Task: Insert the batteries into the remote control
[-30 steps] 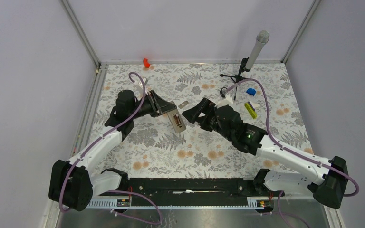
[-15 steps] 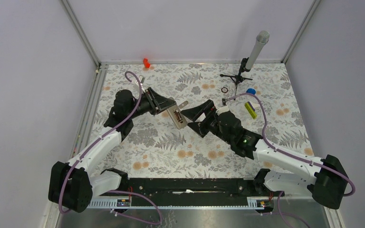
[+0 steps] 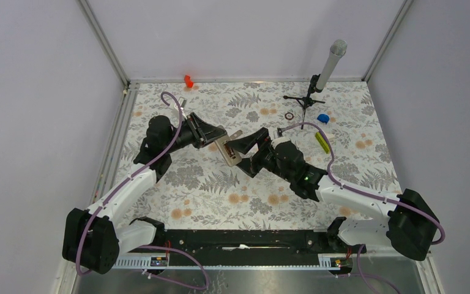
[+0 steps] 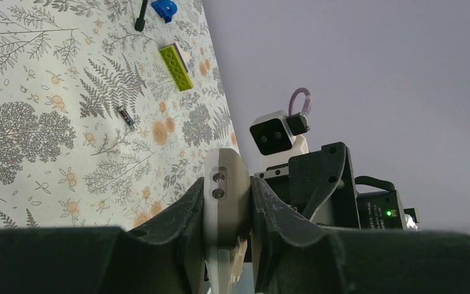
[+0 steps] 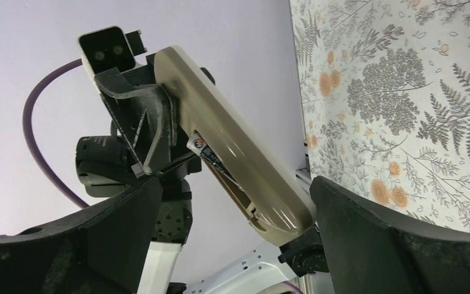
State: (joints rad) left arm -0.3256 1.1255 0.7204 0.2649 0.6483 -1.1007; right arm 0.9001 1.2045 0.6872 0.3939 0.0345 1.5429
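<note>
Now the wide-open right gripper (image 3: 238,157) has swung up to the remote control (image 3: 227,152) clamped in the left gripper (image 3: 216,140), likely to steady it

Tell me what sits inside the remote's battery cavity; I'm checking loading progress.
The remote control, clamped in the left gripper, shows one labelled cylinder in its cavity, apparently a battery. The cavity's far side is hidden by the remote's own body, so a second cannot be confirmed.

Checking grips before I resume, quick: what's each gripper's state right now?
Left gripper: closed on the remote control.
Right gripper: open, jaws either side of the remote control, not gripping.
</note>
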